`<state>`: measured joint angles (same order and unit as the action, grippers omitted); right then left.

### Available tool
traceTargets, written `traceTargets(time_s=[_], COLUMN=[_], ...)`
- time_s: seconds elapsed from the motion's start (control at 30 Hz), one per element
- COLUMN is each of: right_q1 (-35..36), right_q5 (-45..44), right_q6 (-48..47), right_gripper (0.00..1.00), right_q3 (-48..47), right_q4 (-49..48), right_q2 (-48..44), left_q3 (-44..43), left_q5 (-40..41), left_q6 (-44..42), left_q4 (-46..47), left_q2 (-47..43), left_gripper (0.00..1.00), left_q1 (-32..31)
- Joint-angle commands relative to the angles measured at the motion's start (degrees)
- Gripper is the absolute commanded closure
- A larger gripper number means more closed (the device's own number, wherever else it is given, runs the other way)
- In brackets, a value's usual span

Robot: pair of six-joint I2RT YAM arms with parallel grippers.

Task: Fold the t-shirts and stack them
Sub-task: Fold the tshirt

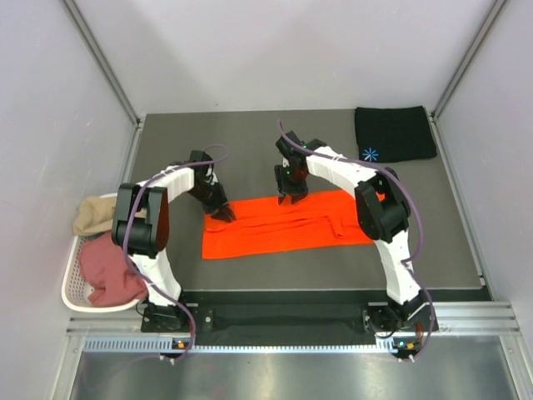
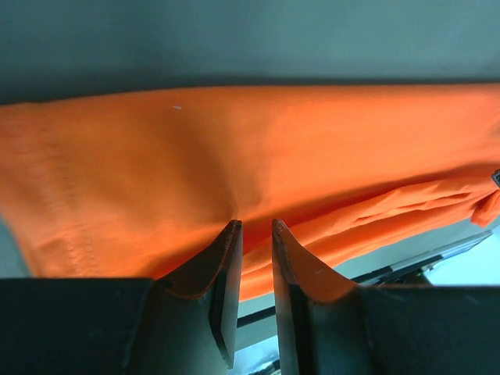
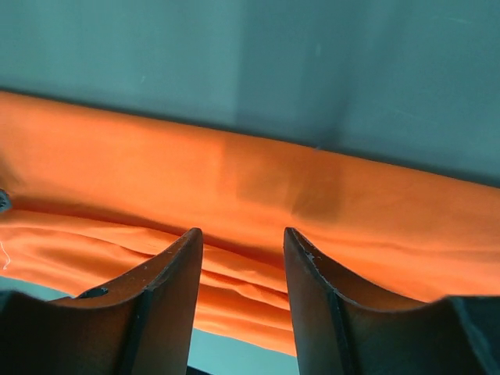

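Holding the left gripper empty over the left end of the orange t-shirt [image 2: 234,148], jaws narrowed to a slit, with creases in the cloth running toward the tips. Cannot see from the left wrist view how close the cloth sits below the jaws, with the finger bodies covering the lower part. Holding the right gripper [image 3: 242,231] at the far edge of the same shirt, about midway along it, jaws well apart and clamped on nothing, with folded orange cloth seen through the gap. Cannot tell whether its tips touch the cloth. From above, showing both pairs of fingertips below the wrists, and covering the right end of the shirt with the right arm. Lying as a long band across the middle of the dark tabletop [image 1: 250,150], folded lengthwise, with layered folds along the near side. Cut off at both ends in the wrist views. Far back at the right corner, a folded black t-shirt [image 1: 400,133] with a small light-blue starburst mark [image 1: 371,154], well apart from the orange one. Beside the tabletop's left edge, a white basket [image 1: 68,287] with a tan t-shirt [image 1: 96,214] and a dusty pink t-shirt [image 1: 112,271] bunched in it, too crumpled to make out sleeves or collars, the right side of it hidden behind the left arm.
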<state>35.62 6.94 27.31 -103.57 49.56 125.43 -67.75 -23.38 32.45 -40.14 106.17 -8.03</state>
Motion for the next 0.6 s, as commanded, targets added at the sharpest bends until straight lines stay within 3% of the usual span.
traceTargets(time_s=[0.0, 0.27, 0.57], right_q1=[1.4, 2.1, 2.7], right_q5=[-1.4, -0.1, 1.1], right_q6=[0.6, 0.5, -0.5], right_gripper=[0.54, 0.63, 0.65], right_q3=[-0.1, 5.6, 10.0], right_q4=[-0.2, -2.6, -2.7], right_q2=[-0.5, -2.7, -6.6], left_q3=[-1.4, 5.2, 12.0], left_q5=[-1.6, -1.3, -1.6], left_q6=[-0.7, -0.8, -0.5], left_q4=[0.5, 0.5, 1.1], left_q2=[-1.0, -6.0, -12.5], left_gripper=[0.73, 0.73, 0.73], left_q1=[-1.5, -1.9, -2.0])
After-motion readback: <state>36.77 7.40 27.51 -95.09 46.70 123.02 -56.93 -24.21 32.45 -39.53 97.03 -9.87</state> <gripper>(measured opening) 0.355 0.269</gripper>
